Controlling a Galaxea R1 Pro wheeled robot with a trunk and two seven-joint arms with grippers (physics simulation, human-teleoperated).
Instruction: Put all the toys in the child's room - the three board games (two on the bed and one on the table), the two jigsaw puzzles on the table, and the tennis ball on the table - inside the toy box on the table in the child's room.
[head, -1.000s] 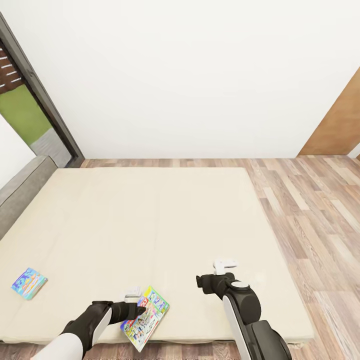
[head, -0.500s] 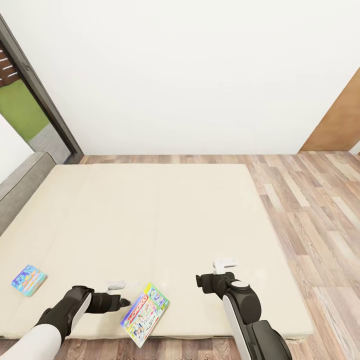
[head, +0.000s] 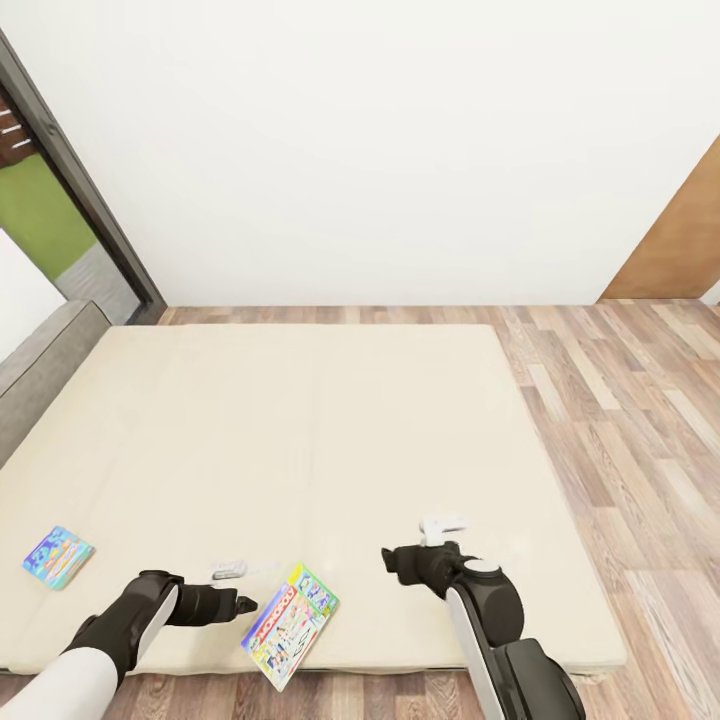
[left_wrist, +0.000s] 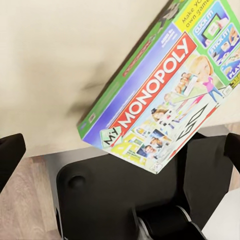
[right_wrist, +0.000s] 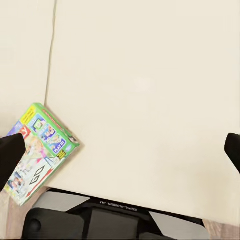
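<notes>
Nearest you, the Monopoly board game (head: 290, 626) is lying at the near edge of the bed (head: 300, 440), one corner hanging out past the mattress over the wooden floor (head: 620, 420). In the left wrist view the same box (left_wrist: 165, 97) is sitting flat with its printed lid facing up, jutting over the robot's dark base (left_wrist: 125, 195).

Your left gripper (head: 243, 603) is hovering just beside the game's left edge, apart from it, and its fingers are standing wide apart; in the left wrist view one fingertip (left_wrist: 10, 155) is showing at each side of the frame with nothing between them.

Your right gripper (head: 390, 560) is hanging over bare mattress, well to the right of the box. Its fingers (right_wrist: 11, 155) are likewise spread wide, holding nothing, and the green end of the game (right_wrist: 40, 145) is showing near one of them.

Further left, a second board game (head: 58, 556) with a blue lid is lying flat near the bed's left side, well apart from both grippers.

Beyond the bed, the floor is running up to a white wall (head: 380, 150), with a dark-framed glass door (head: 60, 230) at the left and a brown wooden panel (head: 680, 250) at the right.
</notes>
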